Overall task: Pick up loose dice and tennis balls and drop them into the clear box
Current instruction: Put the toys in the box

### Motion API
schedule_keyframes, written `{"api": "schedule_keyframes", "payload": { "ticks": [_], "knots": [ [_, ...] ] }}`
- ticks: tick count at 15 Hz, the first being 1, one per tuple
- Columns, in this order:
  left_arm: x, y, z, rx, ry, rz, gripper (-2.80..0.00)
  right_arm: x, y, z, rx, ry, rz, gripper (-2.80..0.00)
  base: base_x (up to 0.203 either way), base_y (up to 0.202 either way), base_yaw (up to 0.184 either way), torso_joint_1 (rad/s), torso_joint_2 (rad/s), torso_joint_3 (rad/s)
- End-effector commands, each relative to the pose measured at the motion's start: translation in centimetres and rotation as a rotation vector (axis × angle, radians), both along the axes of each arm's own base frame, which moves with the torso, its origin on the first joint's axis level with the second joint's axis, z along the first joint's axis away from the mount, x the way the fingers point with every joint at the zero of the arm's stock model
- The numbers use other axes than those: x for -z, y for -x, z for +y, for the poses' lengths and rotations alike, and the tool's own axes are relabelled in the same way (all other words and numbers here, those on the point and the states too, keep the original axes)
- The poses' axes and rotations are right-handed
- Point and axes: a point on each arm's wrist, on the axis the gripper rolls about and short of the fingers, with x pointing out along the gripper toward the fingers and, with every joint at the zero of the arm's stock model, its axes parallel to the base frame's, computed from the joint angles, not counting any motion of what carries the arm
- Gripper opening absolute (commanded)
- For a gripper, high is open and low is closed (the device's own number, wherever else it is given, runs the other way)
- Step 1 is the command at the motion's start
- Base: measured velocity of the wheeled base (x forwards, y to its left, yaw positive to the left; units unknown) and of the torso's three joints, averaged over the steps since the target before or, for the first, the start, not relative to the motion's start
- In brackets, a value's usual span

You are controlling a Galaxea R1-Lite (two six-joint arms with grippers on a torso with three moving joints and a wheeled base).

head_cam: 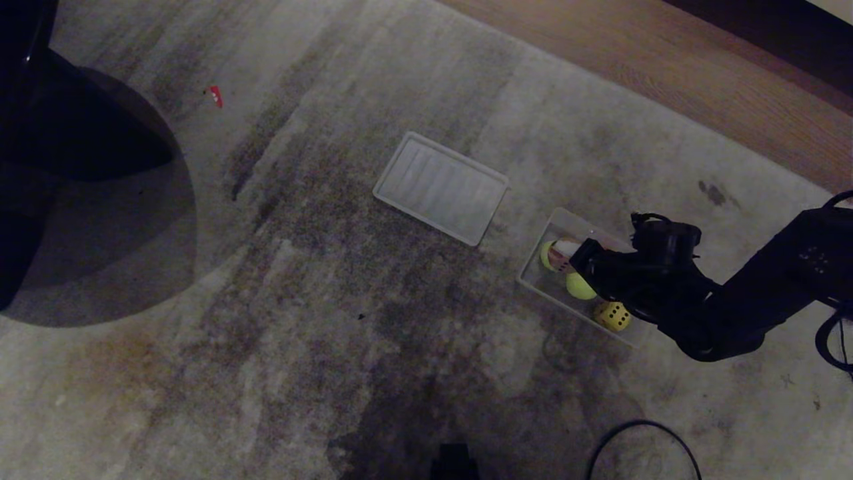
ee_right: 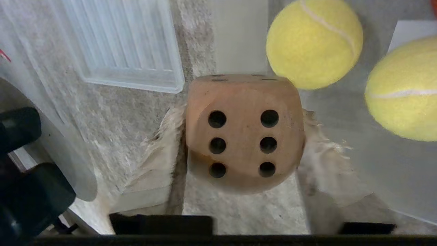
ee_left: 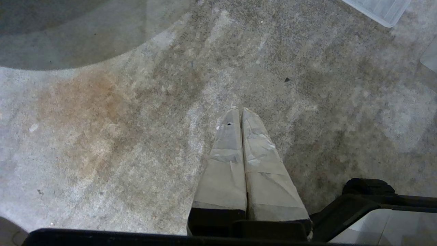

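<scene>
Right gripper (ee_right: pixel 239 143) pinching tan die (ee_right: pixel 244 133) at frame centre, over clear box (head_cam: pixel 533 267) rim | left gripper (ee_left: pixel 241 116) pressed together | advise: clear wall fully, release above tennis balls (ee_right: pixel 314 42).

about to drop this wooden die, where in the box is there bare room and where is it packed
The right gripper holds the wooden die at the clear box. Bare floor shows in the box corner nearest the ribbed lid. It is crowded along the middle and far end: two tennis balls and the yellow die. The carpet left of the box is open.
</scene>
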Motion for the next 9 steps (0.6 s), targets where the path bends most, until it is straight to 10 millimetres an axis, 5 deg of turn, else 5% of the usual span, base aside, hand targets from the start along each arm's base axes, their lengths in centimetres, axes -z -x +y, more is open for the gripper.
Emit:
{"api": "schedule_keyframes", "payload": {
  "ticks": [1,6,9],
  "knots": [
    [0.0,0.0,0.0,0.000,0.001,0.003,-2.80,0.5,-0.4,0.2,-0.007,-0.007,0.005,0.00,0.000,0.000,0.000,0.000,0.00,0.000],
    [0.0,0.0,0.0,-0.001,0.001,0.003,-2.80,0.3,0.2,0.1,-0.044,-0.009,0.013,0.00,0.000,0.000,0.000,0.000,0.00,0.000],
    [0.0,0.0,0.0,-0.001,0.001,0.003,-2.80,-2.0,3.1,-0.9,-0.037,-0.007,0.000,0.00,0.000,0.000,0.000,0.000,0.00,0.000]
  ]
}}
